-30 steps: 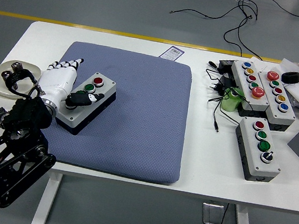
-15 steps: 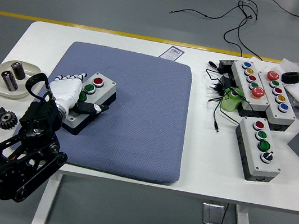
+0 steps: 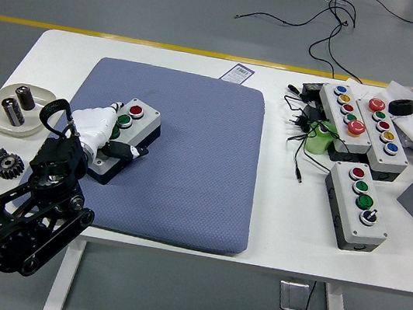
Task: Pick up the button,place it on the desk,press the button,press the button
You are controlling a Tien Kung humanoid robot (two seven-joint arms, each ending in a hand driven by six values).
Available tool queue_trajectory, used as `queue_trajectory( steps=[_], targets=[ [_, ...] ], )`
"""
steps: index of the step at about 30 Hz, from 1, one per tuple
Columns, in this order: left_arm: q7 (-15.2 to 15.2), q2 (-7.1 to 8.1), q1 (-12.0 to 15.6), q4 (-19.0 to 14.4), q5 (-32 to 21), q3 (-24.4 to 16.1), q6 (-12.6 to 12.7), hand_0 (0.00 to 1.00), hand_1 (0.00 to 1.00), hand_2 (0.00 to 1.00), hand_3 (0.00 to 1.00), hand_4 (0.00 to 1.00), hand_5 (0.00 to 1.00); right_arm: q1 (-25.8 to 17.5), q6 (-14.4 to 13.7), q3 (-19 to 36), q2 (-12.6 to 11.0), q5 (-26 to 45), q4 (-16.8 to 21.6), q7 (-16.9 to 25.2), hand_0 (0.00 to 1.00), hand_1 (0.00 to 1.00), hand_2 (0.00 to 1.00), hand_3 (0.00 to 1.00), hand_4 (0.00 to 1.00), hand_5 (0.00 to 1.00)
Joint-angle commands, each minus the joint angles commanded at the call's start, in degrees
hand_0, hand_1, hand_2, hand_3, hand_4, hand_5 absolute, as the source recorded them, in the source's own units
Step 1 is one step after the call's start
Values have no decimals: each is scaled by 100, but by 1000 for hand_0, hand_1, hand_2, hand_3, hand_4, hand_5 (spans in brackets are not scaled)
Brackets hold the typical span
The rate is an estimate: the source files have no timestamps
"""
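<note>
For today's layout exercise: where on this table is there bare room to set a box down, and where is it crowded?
Free: the blue mat right of the button box under the left hand, and the white strip up to the cables. Crowded: the right end, with control boxes.

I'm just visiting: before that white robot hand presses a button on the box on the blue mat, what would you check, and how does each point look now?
1. Grey button box lies flat on blue mat: ok.
2. Left hand is at the box: ok.
3. Red button uncovered: ok.
4. Green button uncovered: ok.
5. Which finger will press: cannot tell.
6. Cables away from the mat: ok.
</note>
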Motion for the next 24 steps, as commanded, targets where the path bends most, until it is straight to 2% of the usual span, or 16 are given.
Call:
queue_trajectory(
  steps=[3, 4, 9, 10, 12, 16, 21, 22, 24],
  targets=[
    [0, 45, -13, 4, 0, -7, 152, 24, 22, 104, 424, 895, 198, 1, -5, -14, 0, 11, 0, -7, 540, 672, 736, 630, 318, 141],
    [0, 57, -17, 11, 0, -10, 127, 15, 2, 7, 343, 892, 257, 0, -5, -18, 0, 17, 0, -8, 541, 672, 735, 630, 319, 140],
    [0, 138, -22, 116, 0, 39, -188, 15, 2, 7, 343, 892, 257, -5, -9, -23, 0, 32, 0, -18, 541, 672, 735, 630, 319, 140],
    [0, 152, -19, 137, 0, 51, -248, 19, 2, 2, 315, 895, 292, -6, -10, -21, 0, 31, 0, -20, 539, 671, 735, 628, 318, 142],
    [0, 176, -7, 168, 0, 74, -366, 19, 2, 2, 315, 895, 292, -8, -11, -10, 0, 19, 0, -25, 539, 671, 735, 628, 318, 142],
    [0, 217, 2, 169, 0, 116, -366, 19, 2, 2, 303, 890, 302, -18, -10, 11, 0, 6, 0, -32, 537, 671, 735, 627, 318, 141],
    [0, 337, -53, 110, 0, 236, -339, 19, 2, 2, 303, 890, 302, -23, -10, 13, 0, 8, 0, -33, 537, 671, 735, 627, 318, 141],
    [-9, 364, -67, 101, 0, 258, -343, 27, 2, 2, 266, 851, 395, -23, -10, 10, 0, 10, 0, -32, 539, 670, 734, 628, 318, 141],
    [-135, 426, -102, 88, 0, 311, -367, 27, 2, 2, 266, 851, 395, -19, -12, -5, -1, 26, 0, -29, 539, 670, 734, 628, 318, 141]
  ],
)
